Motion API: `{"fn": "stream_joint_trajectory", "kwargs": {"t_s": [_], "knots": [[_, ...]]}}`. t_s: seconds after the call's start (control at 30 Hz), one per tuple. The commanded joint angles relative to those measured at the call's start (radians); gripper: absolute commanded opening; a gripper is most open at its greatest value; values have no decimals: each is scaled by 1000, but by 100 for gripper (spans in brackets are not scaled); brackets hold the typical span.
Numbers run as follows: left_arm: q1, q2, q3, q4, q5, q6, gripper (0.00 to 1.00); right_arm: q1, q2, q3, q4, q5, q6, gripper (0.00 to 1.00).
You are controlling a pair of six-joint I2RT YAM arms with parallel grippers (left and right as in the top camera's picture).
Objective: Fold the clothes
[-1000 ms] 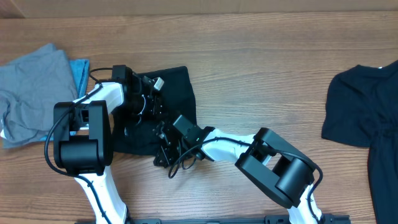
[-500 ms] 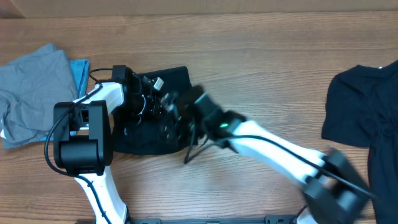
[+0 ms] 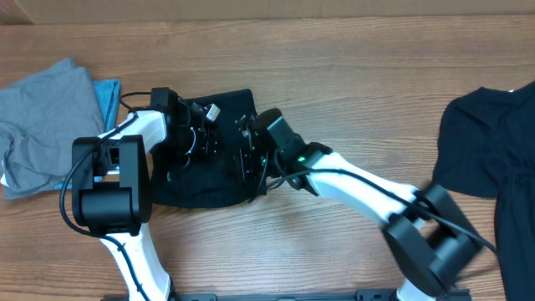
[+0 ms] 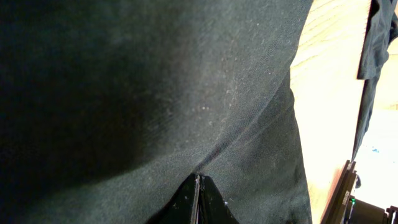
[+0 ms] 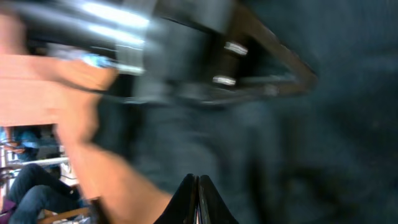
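Left end effector (image 4: pixel 198 182) and right end effector (image 5: pixel 197 183), both clenched, work the black garment (image 3: pixel 240 107).
A crease in the cloth runs into the left tips, so that one looks pinched on fabric; blur hides whether the right holds any. The garment lies bunched left of centre on the bench (image 3: pixel 351 84). A clean fold needs both ends gripping one edge, rising together. A grey piece (image 3: pixel 42 117) and light-blue piece (image 3: pixel 109 96) lie far left, and another black piece (image 3: pixel 485 142) lies right.

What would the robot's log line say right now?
left pincer: shut on black garment | right pincer: shut, above same garment | grey garment: aside
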Motion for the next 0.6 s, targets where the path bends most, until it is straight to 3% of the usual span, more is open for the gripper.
{"fn": "stream_joint_trajectory", "kwargs": {"t_s": [0.0, 0.27, 0.37, 0.57], "knots": [[4, 27, -34, 4, -109, -14, 4, -11, 108, -13, 54, -76, -6, 4], [4, 27, -34, 5, -108, -17, 4, -9, 261, -13, 72, -125, 37, 4], [5, 24, -15, 0, -45, -66, 4, -9, 288, -13, 73, -125, 51, 4], [5, -68, 206, -188, -2, -66, 4, -9, 288, -13, 72, -126, 51, 4]]}}
